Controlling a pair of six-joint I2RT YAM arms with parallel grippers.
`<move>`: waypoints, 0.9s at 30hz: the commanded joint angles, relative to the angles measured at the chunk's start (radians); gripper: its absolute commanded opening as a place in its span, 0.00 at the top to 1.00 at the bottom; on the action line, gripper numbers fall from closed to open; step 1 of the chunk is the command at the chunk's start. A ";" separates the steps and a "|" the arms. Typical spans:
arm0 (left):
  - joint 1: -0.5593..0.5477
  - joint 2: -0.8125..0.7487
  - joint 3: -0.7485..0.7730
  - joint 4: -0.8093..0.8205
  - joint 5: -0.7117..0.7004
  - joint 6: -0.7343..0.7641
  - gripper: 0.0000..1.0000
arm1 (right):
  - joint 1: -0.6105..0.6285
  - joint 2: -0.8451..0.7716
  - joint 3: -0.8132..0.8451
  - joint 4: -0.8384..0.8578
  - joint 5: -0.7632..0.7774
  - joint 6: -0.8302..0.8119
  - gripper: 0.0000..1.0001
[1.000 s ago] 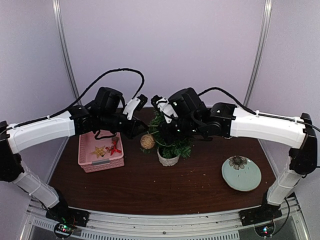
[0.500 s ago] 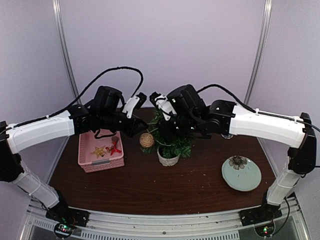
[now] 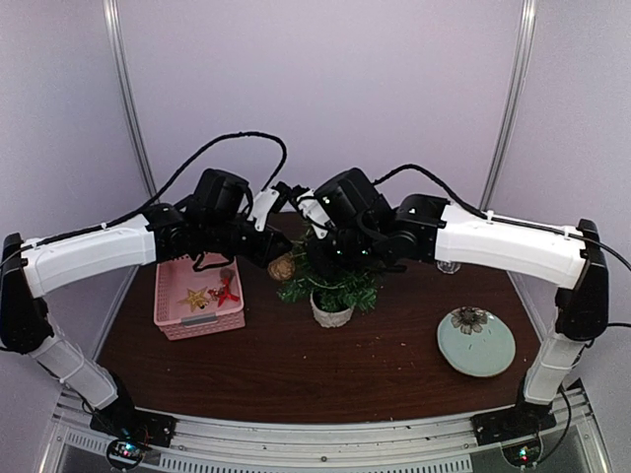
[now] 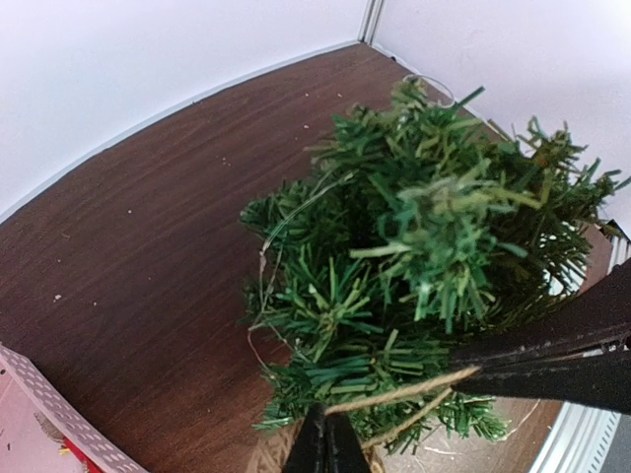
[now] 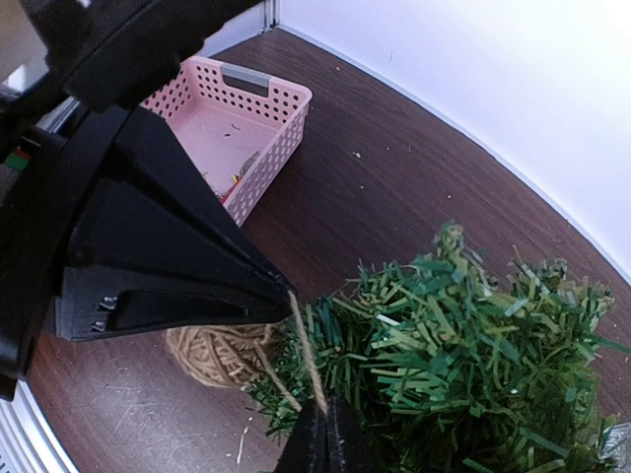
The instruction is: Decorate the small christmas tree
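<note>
Top external view: small christmas tree (image 3: 333, 281) stands mid-tabletop (image 3: 296, 374) in its white pot, between pink basket (image 3: 197, 301) and plate (image 3: 475, 342). Twine ball (image 3: 284, 267) sits just beside its left foliage.

Left wrist view: left fingers (image 4: 312, 451) are closed, pinching the ball's twine loop (image 4: 414, 386) over the tree.

Right wrist view: right fingers (image 5: 314, 443) are closed on the same loop.

The bushy, dark-green small christmas tree (image 3: 342, 287) stands upright in its white pot (image 3: 332, 315).

Basket (image 3: 202, 325) sits L of tree (image 3: 340, 293), plate (image 3: 483, 357) R & nearer.
</note>
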 commanded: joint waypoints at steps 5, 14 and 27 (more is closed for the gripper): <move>0.004 0.057 0.050 0.043 -0.033 -0.003 1.00 | 0.007 0.031 0.054 -0.059 0.075 0.032 1.00; 0.006 0.072 0.040 0.030 0.003 -0.006 1.00 | 0.007 0.035 0.051 -0.069 0.073 0.031 0.88; 0.007 0.050 0.023 0.012 0.032 -0.010 0.89 | 0.007 0.012 0.030 -0.035 0.066 0.025 0.79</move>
